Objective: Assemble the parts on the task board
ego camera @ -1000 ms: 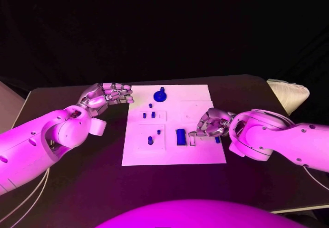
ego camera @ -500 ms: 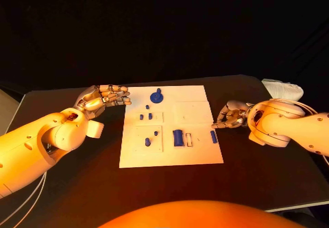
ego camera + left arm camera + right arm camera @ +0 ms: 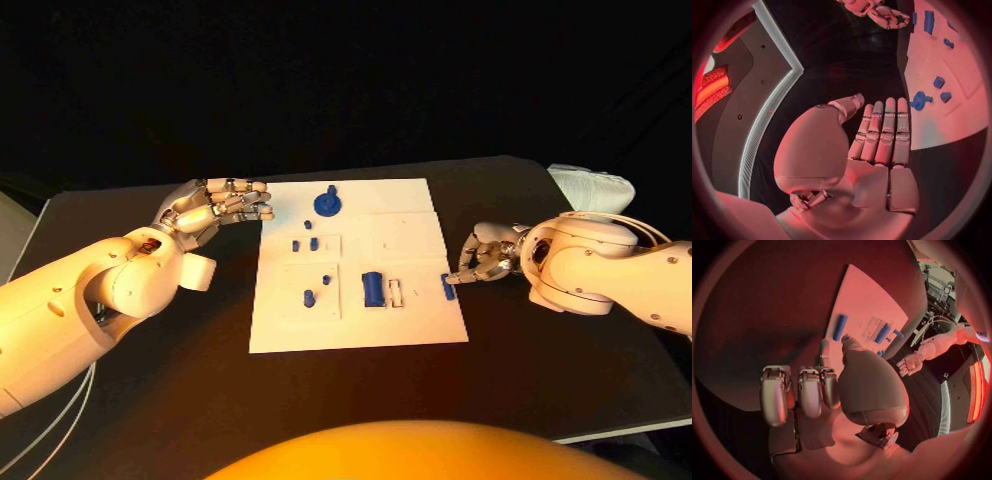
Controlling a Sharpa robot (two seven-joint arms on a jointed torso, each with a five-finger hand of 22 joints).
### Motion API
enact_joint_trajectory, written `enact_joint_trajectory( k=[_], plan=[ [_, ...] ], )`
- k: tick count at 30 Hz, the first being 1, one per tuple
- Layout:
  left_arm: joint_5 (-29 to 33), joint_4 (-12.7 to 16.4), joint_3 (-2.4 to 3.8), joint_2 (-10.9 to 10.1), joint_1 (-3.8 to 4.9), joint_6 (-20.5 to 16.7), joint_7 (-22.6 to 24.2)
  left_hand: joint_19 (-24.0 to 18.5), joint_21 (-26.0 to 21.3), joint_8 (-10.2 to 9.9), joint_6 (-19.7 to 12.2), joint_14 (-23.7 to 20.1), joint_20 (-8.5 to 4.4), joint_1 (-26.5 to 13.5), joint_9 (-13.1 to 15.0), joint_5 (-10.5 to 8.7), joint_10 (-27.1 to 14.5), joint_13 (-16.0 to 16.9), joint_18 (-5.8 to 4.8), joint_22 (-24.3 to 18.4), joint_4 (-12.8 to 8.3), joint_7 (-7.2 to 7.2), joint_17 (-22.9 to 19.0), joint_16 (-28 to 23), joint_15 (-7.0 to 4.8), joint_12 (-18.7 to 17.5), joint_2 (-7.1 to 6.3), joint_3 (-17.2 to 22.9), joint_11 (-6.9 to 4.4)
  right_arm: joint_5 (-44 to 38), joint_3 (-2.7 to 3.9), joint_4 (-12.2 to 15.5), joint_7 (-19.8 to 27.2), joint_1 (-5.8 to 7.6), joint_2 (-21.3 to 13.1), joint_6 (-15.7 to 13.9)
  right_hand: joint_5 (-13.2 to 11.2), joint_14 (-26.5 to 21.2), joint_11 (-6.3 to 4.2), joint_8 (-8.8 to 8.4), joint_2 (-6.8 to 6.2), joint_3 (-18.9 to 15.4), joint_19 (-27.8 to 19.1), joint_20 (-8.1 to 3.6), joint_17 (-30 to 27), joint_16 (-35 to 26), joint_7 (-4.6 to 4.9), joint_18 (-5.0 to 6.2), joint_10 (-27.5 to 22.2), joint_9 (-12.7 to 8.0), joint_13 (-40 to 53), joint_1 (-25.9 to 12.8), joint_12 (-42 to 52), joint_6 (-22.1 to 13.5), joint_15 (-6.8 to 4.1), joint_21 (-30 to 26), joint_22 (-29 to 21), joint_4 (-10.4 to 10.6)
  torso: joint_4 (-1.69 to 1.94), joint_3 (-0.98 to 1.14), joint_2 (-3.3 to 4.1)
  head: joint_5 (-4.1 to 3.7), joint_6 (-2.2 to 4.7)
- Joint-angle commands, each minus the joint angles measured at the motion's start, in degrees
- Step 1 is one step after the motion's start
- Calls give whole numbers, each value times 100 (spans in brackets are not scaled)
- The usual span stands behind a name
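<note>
- Black table (image 3: 173,400), white task board (image 3: 418,325) with small blue parts (image 3: 372,288).
- Right hand (image 3: 480,258) beside a blue bar (image 3: 447,289), fingers curled, empty.
- Left hand (image 3: 224,203) by board's corner, fingers loosely extended, empty.

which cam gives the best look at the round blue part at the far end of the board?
Head view: the round blue part sits unobstructed at the far end of the white board, seen from above. The left wrist view also catches it, near the board edge beyond the left hand, but bent by the fisheye. In the right wrist view I cannot make it out.

Left hand (image 3: 219,205) empty, fingers loosely extended; right hand (image 3: 483,256) empty, fingers curled inward.
</note>
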Motion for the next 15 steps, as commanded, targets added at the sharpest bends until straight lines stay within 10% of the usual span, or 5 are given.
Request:
enact_joint_trajectory(
  k=[1, 15],
  plan=[
    [11, 13, 3, 2, -5, 78, 28, 52, -31, 7, -6, 55, 1, -7, -6, 12, -15, 8, 19, -9, 23, 37, 6, -23, -1, -35, 36, -3, 11, -175, -8, 49, -56, -60, 22, 164, -23, 607, 29, -24, 3, -32, 526, 24, 1509, 23, 3, -100, 571, -9, 1487, -139, 25, 45, 46, 18, 1338, 27, 5, 2, 9, 5, -8],
    [11, 11, 3, 1, -5, 84, 24, 65, -50, 8, -5, 63, 1, -1, -10, 12, -13, 10, 20, -25, 24, 35, 16, -41, -3, -37, 33, -2, 9, -248, -19, 17, -67, -186, 169, 21, -20, 607, 4, -3, -18, 20, 526, 13, 1509, 23, -28, -101, 570, 4, 1486, -102, 21, 101, 28, 20, 1341, -1, 1, 10, 9, -7, -30]
  ],
)
